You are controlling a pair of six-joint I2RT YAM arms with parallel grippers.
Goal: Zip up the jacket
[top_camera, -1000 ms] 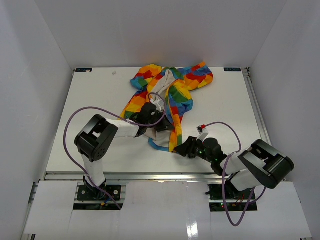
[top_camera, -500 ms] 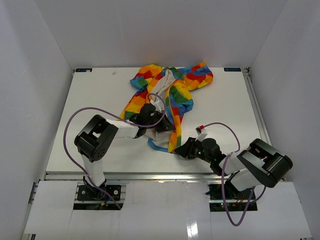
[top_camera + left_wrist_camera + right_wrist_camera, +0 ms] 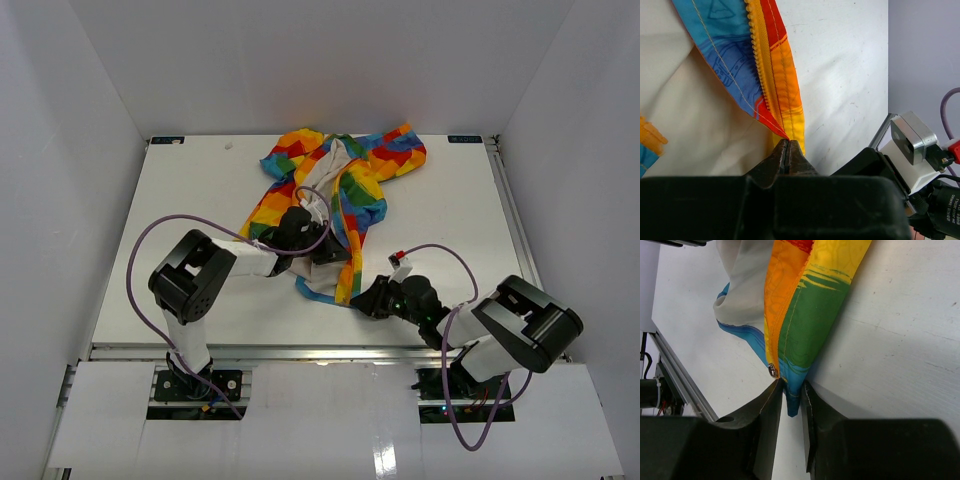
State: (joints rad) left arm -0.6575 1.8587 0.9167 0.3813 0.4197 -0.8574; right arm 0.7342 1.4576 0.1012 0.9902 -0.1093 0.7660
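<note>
1. While lying spread on the white table (image 3: 190, 200), the small hooded fabric jacket (image 3: 340, 185) in rainbow patchwork blocks is occupying the upper centre of the top view. Its front is hanging open, showing white lining, and one long front edge is trailing down towards the lower centre of the frame.
2. The left gripper (image 3: 322, 250) is resting over the lower part of the jacket, just left of that trailing edge.
3. In the left wrist view its jaws are pressing fully together. The pointed red corner of a blue panel is meeting their tips, so they are pinching the jacket there.
4. The yellow zipper teeth (image 3: 757, 60) are running down an orange and yellow strip from the upper left of the frame, between the blue panel and the orange cloth. The white lining (image 3: 695, 130) is filling the left side.
5. The right gripper (image 3: 360, 300) is sitting at the bottom tip of the trailing edge, low and right of centre in the top view.
6. In the right wrist view its jaws are standing narrowly apart. The blue hem corner is hanging between them, close to both fingers (image 3: 771, 412).
7. A small silver zipper piece (image 3: 772, 370) is showing just above the left finger, on the orange edge beside a green block.
</note>
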